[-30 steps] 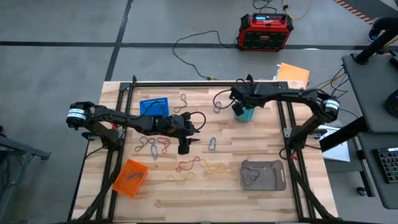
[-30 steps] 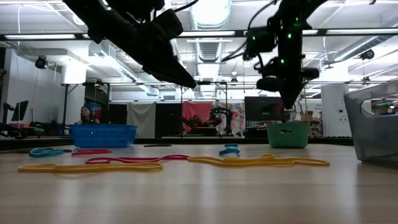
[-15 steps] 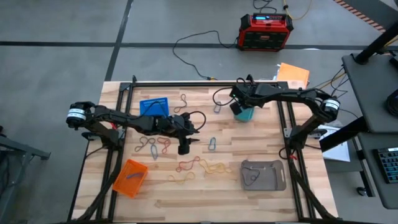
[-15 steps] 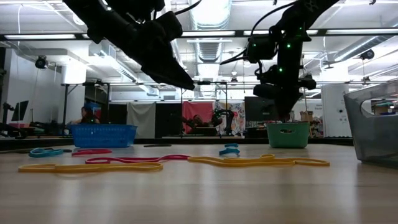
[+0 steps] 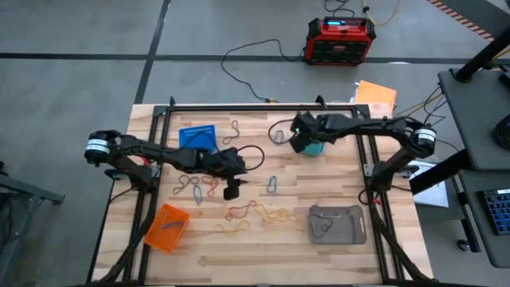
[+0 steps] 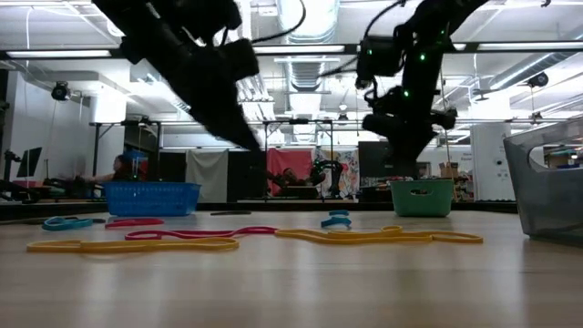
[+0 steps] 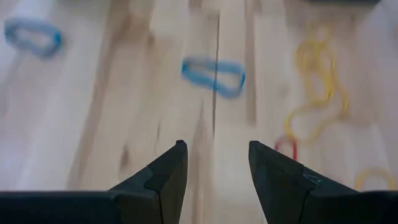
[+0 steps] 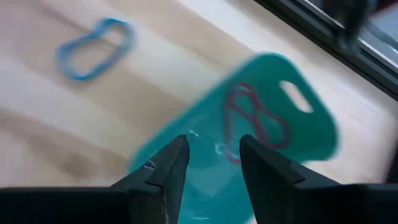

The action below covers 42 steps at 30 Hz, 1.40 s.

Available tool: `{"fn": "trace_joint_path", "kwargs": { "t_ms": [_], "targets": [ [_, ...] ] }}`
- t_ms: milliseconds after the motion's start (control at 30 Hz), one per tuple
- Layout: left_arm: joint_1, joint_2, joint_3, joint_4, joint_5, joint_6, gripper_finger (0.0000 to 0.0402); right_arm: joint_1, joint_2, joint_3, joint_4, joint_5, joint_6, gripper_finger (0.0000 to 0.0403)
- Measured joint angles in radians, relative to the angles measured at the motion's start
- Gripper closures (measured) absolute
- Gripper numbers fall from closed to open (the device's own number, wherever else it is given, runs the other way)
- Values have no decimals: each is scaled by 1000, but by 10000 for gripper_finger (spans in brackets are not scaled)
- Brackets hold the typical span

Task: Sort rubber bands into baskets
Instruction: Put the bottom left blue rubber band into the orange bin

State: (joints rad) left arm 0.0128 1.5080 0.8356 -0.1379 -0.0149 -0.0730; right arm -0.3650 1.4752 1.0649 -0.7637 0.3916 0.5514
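Note:
My left gripper [image 5: 230, 194] [image 7: 214, 146] hangs open over bare wood at mid-table, tilted down, nothing between its fingers; a blue rubber band [image 7: 213, 76] lies just ahead of it. My right gripper [image 5: 296, 145] [image 8: 214, 140] stands open above the teal basket [image 5: 317, 147] [image 8: 249, 137], which rests on the table with a red band [image 8: 252, 121] inside. More rubber bands [image 5: 197, 187] [image 5: 256, 214] lie loose on the table. The blue basket [image 5: 197, 136], orange basket [image 5: 166, 227] and grey basket [image 5: 337, 223] also stand on the table.
A black cable [image 5: 253, 150] loops over the table near my left arm. Metal frame rails [image 5: 239, 106] run along the table's edges. A red-and-black box [image 5: 341, 40] sits on the floor beyond the far edge, and an orange sheet [image 5: 374, 94] lies at the far right corner.
My left gripper has tipped further downward over the same spot. My right gripper has shifted a little toward the table's left, staying above the teal basket.

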Motion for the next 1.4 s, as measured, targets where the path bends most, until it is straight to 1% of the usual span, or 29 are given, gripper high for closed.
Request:
{"fn": "trace_joint_path", "kwargs": {
  "t_ms": [100,200,267,367,533,667,833,967,1200,1400],
  "targets": [
    [-4,-6,0,-130,7,-26,247,79,-17,0,44,0,-18,259],
    [-10,-6,16,-310,49,-41,247,159,-38,1,65,0,-19,264],
    [-14,-7,33,-427,54,-62,247,208,-49,6,74,0,-19,267],
    [-14,-8,48,-559,54,-93,247,270,-54,8,107,0,-20,271],
    [-16,-8,53,-673,60,-168,247,346,-54,9,163,1,-21,271],
    [-28,-8,53,-761,85,-270,247,381,-54,9,170,1,-26,268],
    [-46,-8,53,-832,87,-428,247,397,-54,9,172,17,-28,272],
    [-63,-8,44,-828,65,-516,247,400,-53,9,175,55,-28,272],
    [-74,-8,25,-828,49,-681,247,400,-53,9,175,56,-39,261],
    [-103,-8,-6,-830,31,-771,247,400,-53,9,175,56,-50,260]
  ]
}}
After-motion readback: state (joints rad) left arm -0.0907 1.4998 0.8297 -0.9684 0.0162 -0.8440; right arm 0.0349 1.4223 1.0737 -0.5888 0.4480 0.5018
